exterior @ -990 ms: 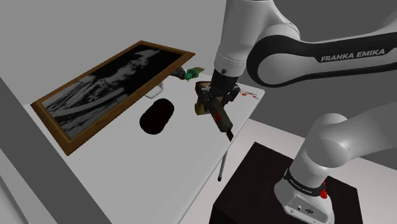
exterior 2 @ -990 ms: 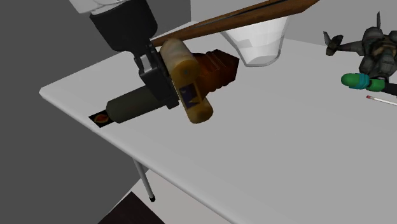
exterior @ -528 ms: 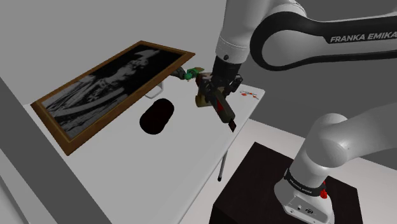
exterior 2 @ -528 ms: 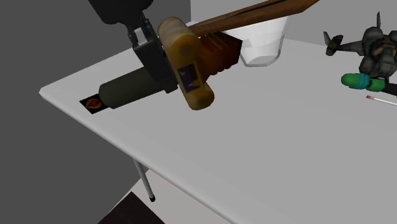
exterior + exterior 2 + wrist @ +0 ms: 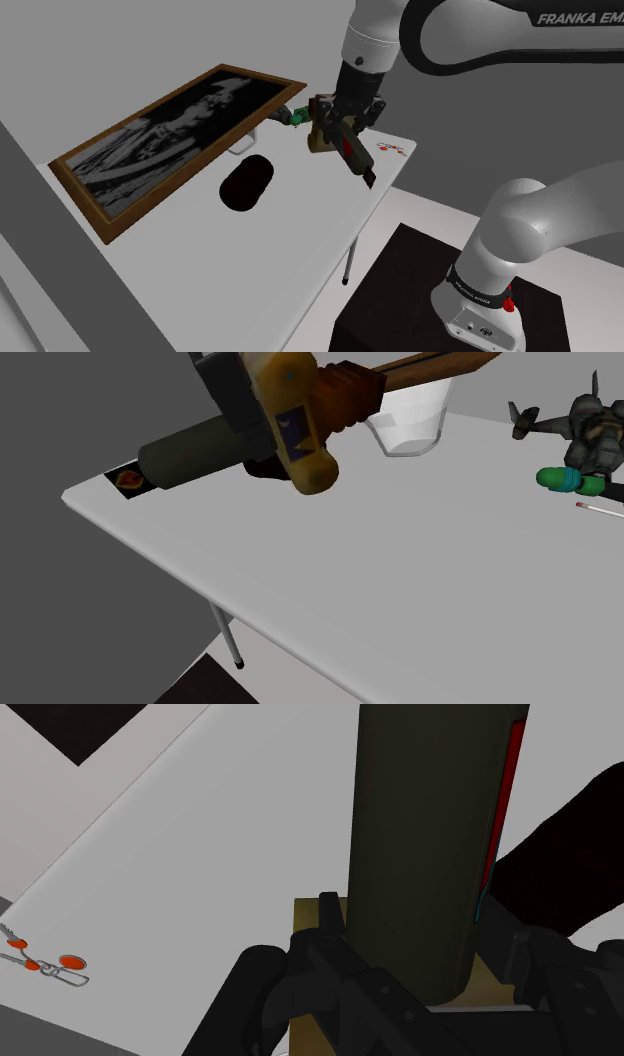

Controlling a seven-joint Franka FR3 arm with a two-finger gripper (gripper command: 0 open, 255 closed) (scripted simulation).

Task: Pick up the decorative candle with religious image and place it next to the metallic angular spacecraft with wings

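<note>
The black gripper (image 5: 341, 126) clasps a dark olive cylindrical candle (image 5: 420, 814), red-striped along its side. A white tabletop (image 5: 300, 232) lies below the gripper.

The white counter (image 5: 255, 265) stood on a thin leg (image 5: 227, 636). On it lay a framed picture (image 5: 170, 140), one edge raised over a white cup (image 5: 408, 420). A dark rounded object (image 5: 247, 182), a winged spacecraft (image 5: 592, 424), a green piece (image 5: 568, 479) and a red-tipped stick (image 5: 600, 509) also lay on it.
</note>
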